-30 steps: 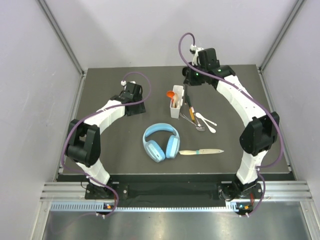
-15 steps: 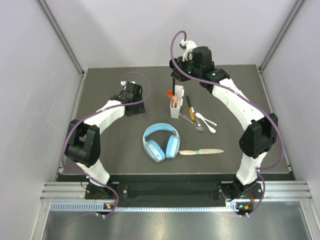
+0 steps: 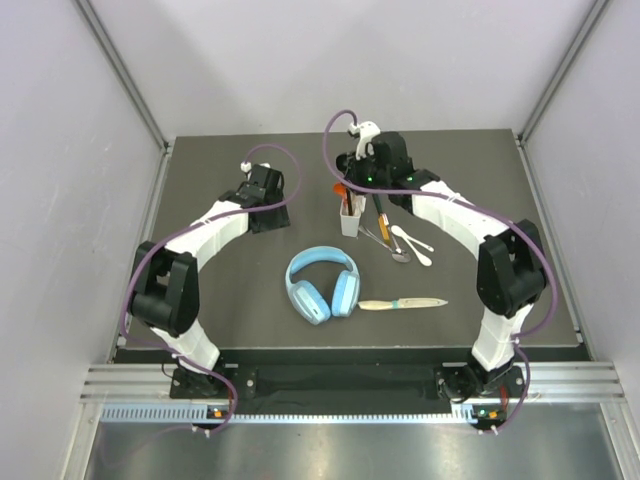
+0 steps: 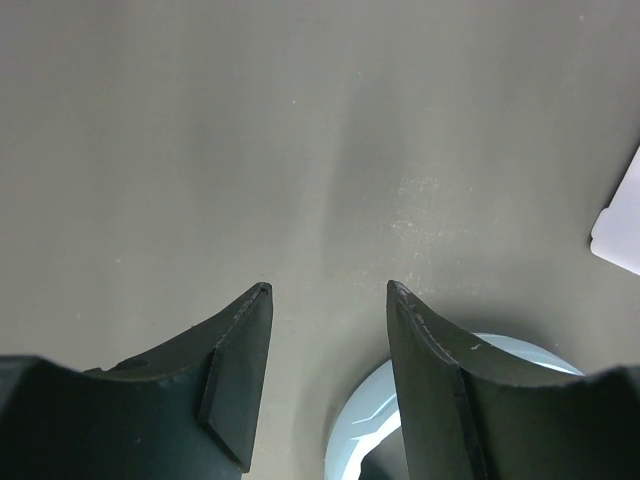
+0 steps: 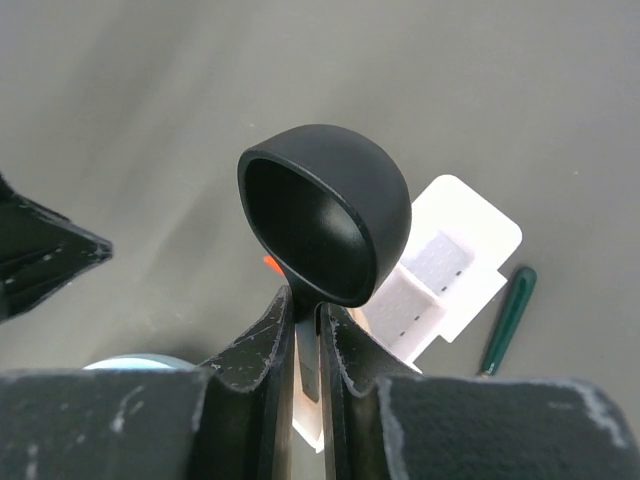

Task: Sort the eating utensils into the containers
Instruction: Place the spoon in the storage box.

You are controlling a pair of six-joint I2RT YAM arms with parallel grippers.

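Observation:
My right gripper [image 5: 308, 300] is shut on the handle of a black scoop spoon [image 5: 325, 215], bowl up, held over the white caddy [image 5: 450, 260]. From above, the right gripper [image 3: 352, 193] hangs at the far end of the caddy [image 3: 349, 222], where an orange-red spoon [image 3: 340, 187] sticks out. On the mat to the caddy's right lie white spoons [image 3: 415, 243] and a green-handled utensil [image 3: 381, 212]. A wooden-handled knife [image 3: 400, 303] lies nearer the front. My left gripper [image 4: 328, 290] stands open over bare mat, nothing between its fingers.
Light-blue headphones [image 3: 322, 283] lie in the middle of the mat, just in front of the caddy; their rim [image 4: 365, 415] shows under my left fingers. The left arm [image 3: 215, 228] rests left of the caddy. Grey walls close in the mat on three sides.
The right arm has swung left and nearer, carrying the black scoop spoon from behind the caddy to over it. The left arm has not moved.

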